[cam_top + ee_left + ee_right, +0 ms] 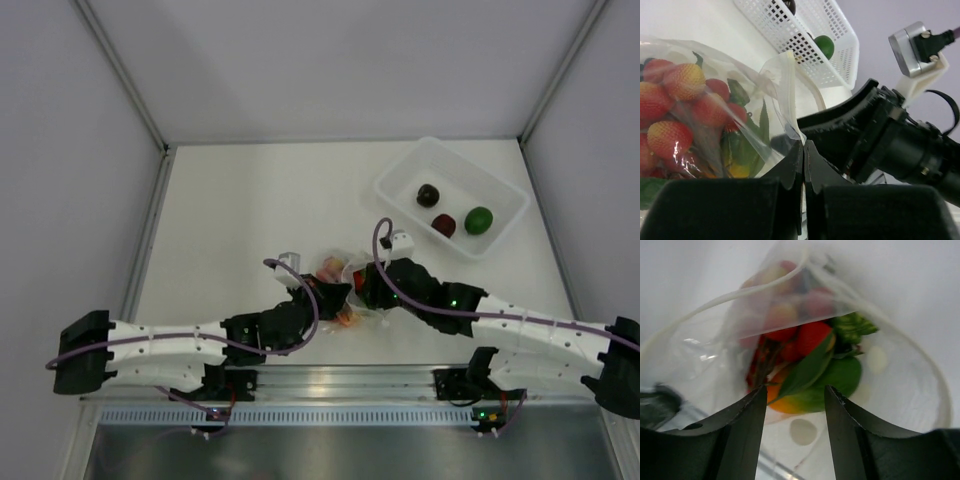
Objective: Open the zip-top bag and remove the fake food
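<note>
Seeing the bag [343, 288] [715, 115] [805, 300] on the table [250, 200], nearer the arm bases than the tub [403, 163] [840, 65] and off its left corner. Mouth gapes open, and the right wrist view looks straight into it. Zip rim [715, 302] arcs round the opening.

Food [680, 100] [810, 365] is in the bag: red-yellow clustered pieces, green leaves, something orange-yellow low down.

Left gripper [325, 295] [803, 150] is on the bag side away from the tub. Its fingers are closed tip to tip with the clear film nipped between them, just below the zip strip [785, 75].

Right gripper [365, 285] [795, 400] is on the bag side toward the tub. Its fingers are spread well apart and aimed into the mouth, and I see nothing held between them. I can't tell whether the tips touch the film.

The tub holds three loose pieces, each apart from the others: a dark one [428, 194] at the far end, a maroon one [444, 224] nearest the bag, and a green one [479, 219] [826, 46] on the side away from the bag.
</note>
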Controlling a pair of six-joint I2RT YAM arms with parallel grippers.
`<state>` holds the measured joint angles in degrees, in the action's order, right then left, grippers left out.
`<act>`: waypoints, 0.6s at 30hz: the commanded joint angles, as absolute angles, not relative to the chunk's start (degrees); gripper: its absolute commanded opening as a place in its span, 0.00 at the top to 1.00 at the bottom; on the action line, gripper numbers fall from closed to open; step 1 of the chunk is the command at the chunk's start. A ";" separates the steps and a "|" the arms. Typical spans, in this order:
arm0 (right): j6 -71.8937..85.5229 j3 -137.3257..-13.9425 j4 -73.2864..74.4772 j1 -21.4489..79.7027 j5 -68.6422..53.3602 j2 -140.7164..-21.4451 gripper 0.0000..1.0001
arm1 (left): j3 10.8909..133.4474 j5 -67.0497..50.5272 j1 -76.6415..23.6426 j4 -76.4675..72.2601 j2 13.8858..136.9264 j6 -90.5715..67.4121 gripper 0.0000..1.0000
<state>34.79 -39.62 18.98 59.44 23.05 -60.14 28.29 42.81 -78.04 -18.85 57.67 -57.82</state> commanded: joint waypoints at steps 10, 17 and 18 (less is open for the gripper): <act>53.61 -28.65 -18.02 59.33 -6.06 -66.00 0.52 | 35.24 49.12 -81.64 -26.63 66.62 -54.94 1.00; 53.61 -32.07 -21.45 58.80 -6.51 -74.69 0.51 | 31.83 49.49 -83.32 -26.54 62.68 -57.56 1.00; 53.87 -32.25 -21.53 58.62 -5.46 -75.32 0.52 | 31.64 48.96 -83.32 -26.46 62.49 -57.83 1.00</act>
